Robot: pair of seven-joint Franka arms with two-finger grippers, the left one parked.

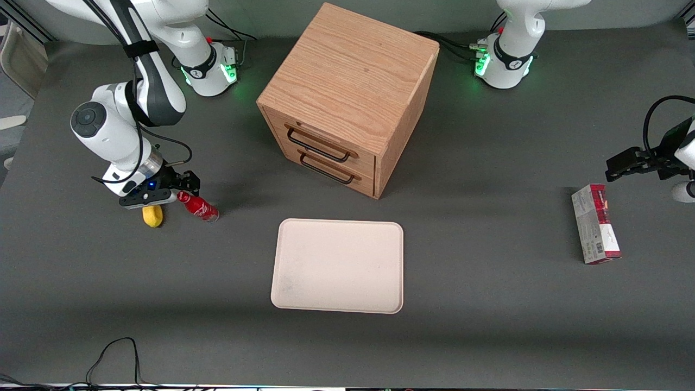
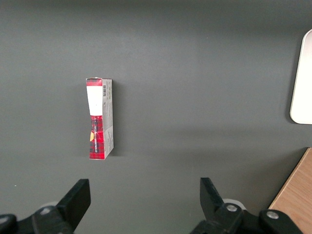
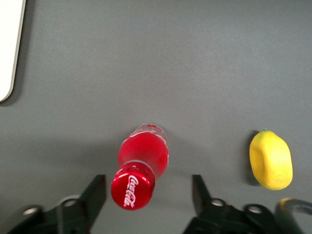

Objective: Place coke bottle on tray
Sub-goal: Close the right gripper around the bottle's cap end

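Coke bottle (image 3: 141, 165) between wide-open end effector (image 3: 148, 195) fingers

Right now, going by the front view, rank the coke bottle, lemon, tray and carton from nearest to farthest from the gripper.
Gripper, open.
1. Coke bottle: between the fingers.
2. Lemon: beside the bottle.
3. Tray: mid-table, nearer the front camera than the drawer cabinet.
4. Carton: toward the parked arm's end.

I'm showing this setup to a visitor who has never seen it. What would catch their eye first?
Probably the big wooden drawer cabinet at mid-table, with the cream-white tray lying nearer the front camera than it. Next, toward the working arm's end, the coke bottle stands out in red: the open claw straddles its cap, and a yellow lemon lies beside it. A red-and-grey carton lies toward the parked arm's end.
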